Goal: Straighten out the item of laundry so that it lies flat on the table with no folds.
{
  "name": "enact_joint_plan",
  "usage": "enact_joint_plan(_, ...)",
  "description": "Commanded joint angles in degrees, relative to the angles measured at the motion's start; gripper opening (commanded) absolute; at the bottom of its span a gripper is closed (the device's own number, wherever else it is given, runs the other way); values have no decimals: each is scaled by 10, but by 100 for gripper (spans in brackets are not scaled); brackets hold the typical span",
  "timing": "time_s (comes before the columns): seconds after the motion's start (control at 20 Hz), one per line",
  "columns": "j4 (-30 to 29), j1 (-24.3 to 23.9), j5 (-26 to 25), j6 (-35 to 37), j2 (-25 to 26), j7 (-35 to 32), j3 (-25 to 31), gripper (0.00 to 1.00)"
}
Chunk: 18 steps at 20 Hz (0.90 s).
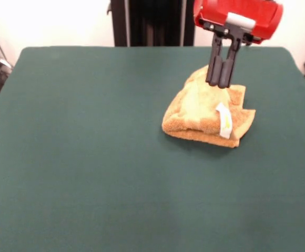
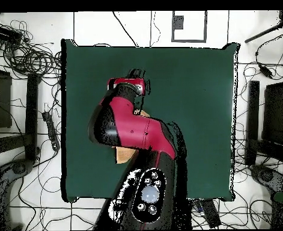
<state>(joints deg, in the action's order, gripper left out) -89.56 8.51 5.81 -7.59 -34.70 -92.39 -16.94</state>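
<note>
The towel (image 1: 207, 113) lies bunched and folded on the green bench (image 1: 89, 157), not flat yet. The pincer (image 1: 219, 83) hangs in the air past the towel's near edge, with its tips clear of the cloth. Its two fingers (image 1: 225, 72) sit close together with almost no gap, so it looks clenched. The towel lies beyond the pincer, away from the camera and a little to the left in the front view. A small white tag (image 1: 224, 119) sits on the folded part, just below the pincer in that view. From above, the red arm (image 2: 131, 129) hides nearly all the towel.
</note>
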Motion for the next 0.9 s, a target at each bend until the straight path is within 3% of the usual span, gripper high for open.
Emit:
enact_joint_plan(0.05,-79,-44,-34,79,22,-78,121,0)
enact_joint_plan(0.5,-75,-35,-68,-58,58,-122,118,0)
enact_joint_plan(0.7,-75,-33,-60,-76,59,-136,119,0)
enact_joint_plan(0.9,-89,-55,-70,-79,38,-154,158,0)
